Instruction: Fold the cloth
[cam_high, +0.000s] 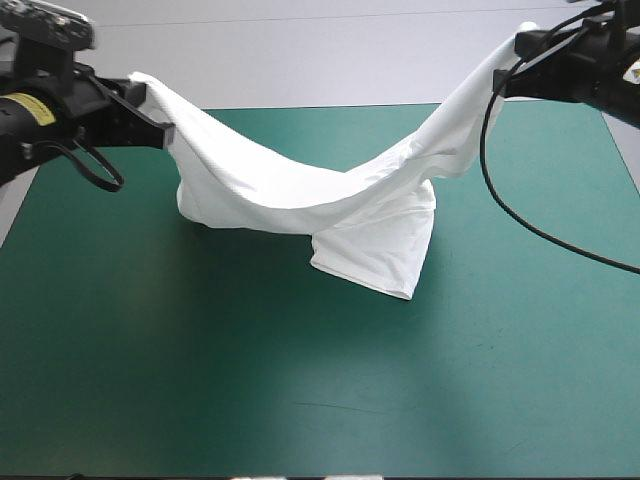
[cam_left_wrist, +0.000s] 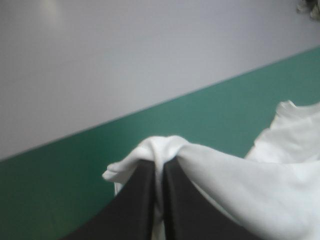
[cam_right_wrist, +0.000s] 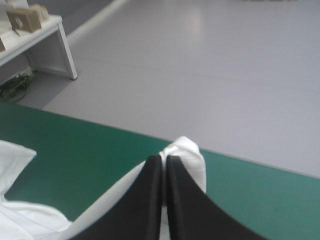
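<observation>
The T-shirt (cam_high: 330, 210) hangs as a sagging sling between the two arms. The left tool (cam_high: 165, 135) is clamped on one bunched edge of it above the far left of the worktop (cam_high: 200, 390); the right tool (cam_high: 505, 75) is clamped on another bunched edge, higher, above the far right. In each wrist view the black fingers press all but together, with a tuft of white fabric poking out past their tips. The middle of the garment droops toward the teal-green cover, where a doubled flap seems to rest near the centre, a little to the right; whether it truly touches cannot be told. The cloth looks light, thin and thoroughly limp; it will likely drape, wrinkle and swing rather than keep a shape, and it is not fragile. It could slip from a shallow pinch, so a hold is best taken well in on a hem or corner with layers gathered, much as both tools have it now. The two pinch points lie well apart, which should help the upper edge lay down flat.
</observation>
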